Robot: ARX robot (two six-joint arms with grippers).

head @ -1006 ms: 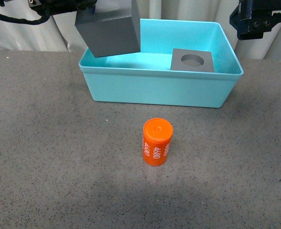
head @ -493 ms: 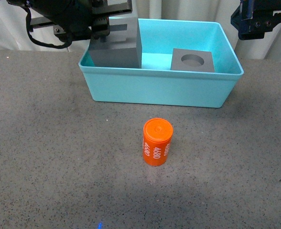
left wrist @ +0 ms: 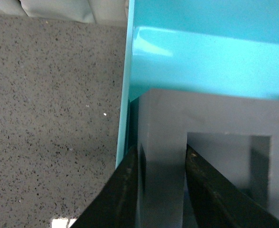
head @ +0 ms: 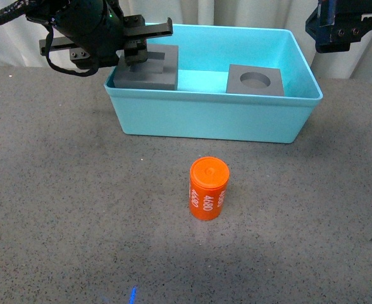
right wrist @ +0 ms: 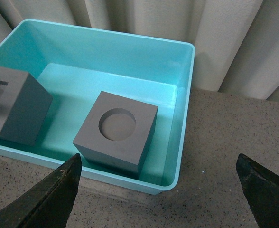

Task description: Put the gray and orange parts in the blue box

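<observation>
My left gripper (head: 135,54) is shut on one wall of the gray cube with the square recess (head: 149,69), which sits low inside the left end of the blue box (head: 205,117). The wrist view shows the fingers (left wrist: 125,190) clamping that cube's wall (left wrist: 161,166) just inside the box's rim (left wrist: 125,95). The gray cube with the round recess (head: 254,80) rests in the box's right half (right wrist: 118,130). The orange cylinder (head: 207,189) with white numbers stands upright on the table in front of the box. My right gripper (right wrist: 161,190) hangs open above the box's right end.
The table is a dark speckled surface (head: 78,209). Pale curtains (right wrist: 225,38) hang right behind the box. The right arm's body (head: 347,22) shows at the top right in the front view.
My left gripper has lowered the square-recess cube from above the box's left rim down into the box. The right arm, round-recess cube and orange cylinder have stayed put.
</observation>
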